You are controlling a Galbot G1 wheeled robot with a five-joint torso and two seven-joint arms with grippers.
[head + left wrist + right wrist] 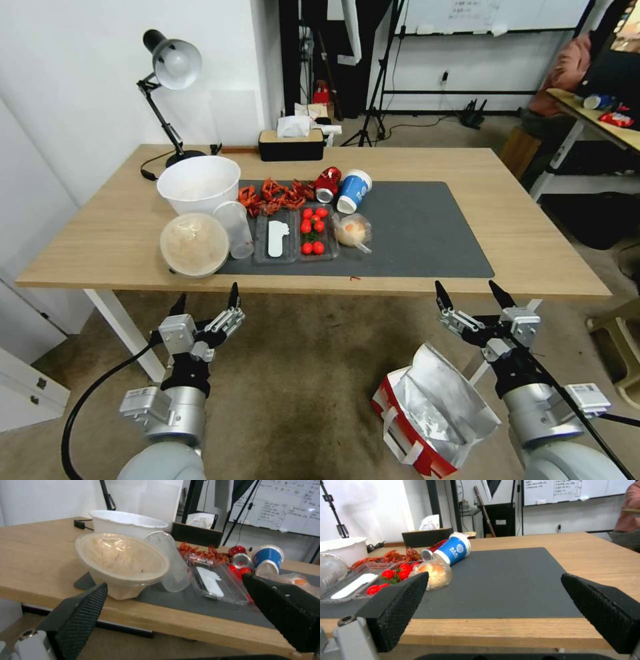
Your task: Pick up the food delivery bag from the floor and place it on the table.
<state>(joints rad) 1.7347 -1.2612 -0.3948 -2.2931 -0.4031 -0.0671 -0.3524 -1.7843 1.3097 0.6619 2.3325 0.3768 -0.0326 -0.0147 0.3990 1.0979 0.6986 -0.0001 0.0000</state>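
The food delivery bag (pixel 427 410), white with red edges and an open silver foil top, stands on the stained carpet floor (pixel 307 387) at the lower right, just in front of the table. My right gripper (pixel 468 295) hangs open above the bag, by the table's near edge, with nothing between its fingers (pixel 400 605). My left gripper (pixel 207 301) is open too, level with the near edge of the light-wood table (pixel 533 227) at the left. Both wrist views look across the dark grey mat (pixel 506 580).
Food containers crowd the mat's left half: a white bowl (pixel 199 183), a lidded bowl (pixel 194 244), clear trays with tomatoes (pixel 313 230), a tipped blue cup (pixel 352 191), a can. A desk lamp (pixel 170 73) and tissue box (pixel 291 141) stand at the back. The mat's right half is bare.
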